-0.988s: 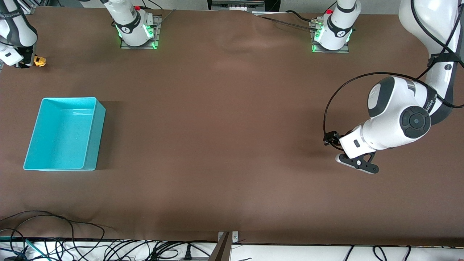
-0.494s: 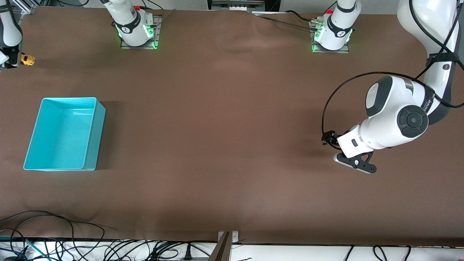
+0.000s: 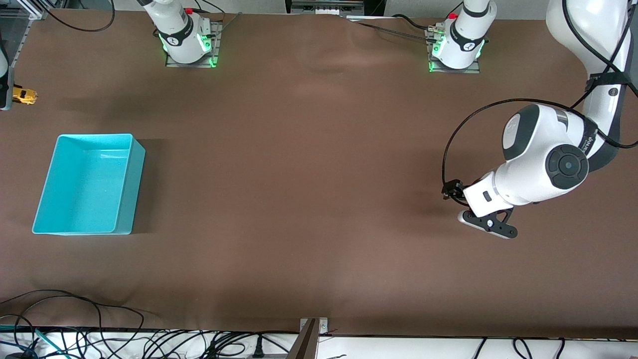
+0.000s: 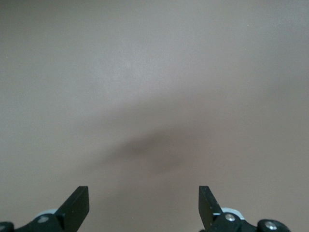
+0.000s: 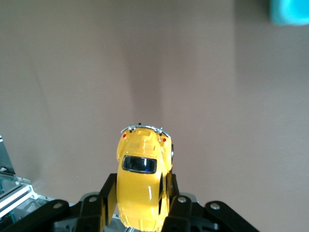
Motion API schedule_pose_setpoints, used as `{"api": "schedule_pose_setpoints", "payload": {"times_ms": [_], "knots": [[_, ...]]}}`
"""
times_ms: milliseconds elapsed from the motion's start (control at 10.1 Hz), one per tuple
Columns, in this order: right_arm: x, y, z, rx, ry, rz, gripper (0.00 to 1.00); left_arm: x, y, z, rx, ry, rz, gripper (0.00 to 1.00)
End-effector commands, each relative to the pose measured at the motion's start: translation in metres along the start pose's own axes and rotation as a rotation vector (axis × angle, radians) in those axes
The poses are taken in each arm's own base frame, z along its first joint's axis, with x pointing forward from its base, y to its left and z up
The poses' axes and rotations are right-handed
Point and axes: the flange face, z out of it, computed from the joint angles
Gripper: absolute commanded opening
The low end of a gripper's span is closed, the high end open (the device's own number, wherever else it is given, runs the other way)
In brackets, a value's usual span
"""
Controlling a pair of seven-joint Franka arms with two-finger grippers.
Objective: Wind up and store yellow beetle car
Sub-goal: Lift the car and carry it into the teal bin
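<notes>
The yellow beetle car [image 3: 25, 95] hangs in the air at the right arm's end of the table, over the brown mat close to its edge. My right gripper [image 3: 13, 94] is shut on it and shows only partly in the front view. In the right wrist view the car [image 5: 141, 181] sits between the two black fingers [image 5: 107, 195], its rear pointing away from the wrist, with my right gripper [image 5: 140, 195] clamped on its sides. My left gripper [image 3: 488, 225] waits high over the mat at the left arm's end, open and empty [image 4: 143, 205].
A teal bin [image 3: 124, 184] stands empty on the mat, nearer the front camera than the car; its corner [image 5: 289, 12] shows in the right wrist view. Both arm bases [image 3: 188, 45] stand along the table's back edge. Cables [image 3: 75, 339] lie along the front edge.
My right gripper has carried the car outward toward the table's edge at the right arm's end. The left arm shifted slightly, then stayed still.
</notes>
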Motion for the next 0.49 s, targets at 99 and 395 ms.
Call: {"api": "schedule_pose_setpoints", "payload": {"times_ms": [99,395], "knots": [[0.049,0.035,-0.042,-0.036,0.033,0.084,0.00,0.004,0.006,-0.004,0.024,0.005,0.008,1.00],[0.112,0.066,-0.074,-0.038,0.055,0.171,0.00,0.003,-0.001,-0.006,0.019,0.009,-0.006,1.00]]}}
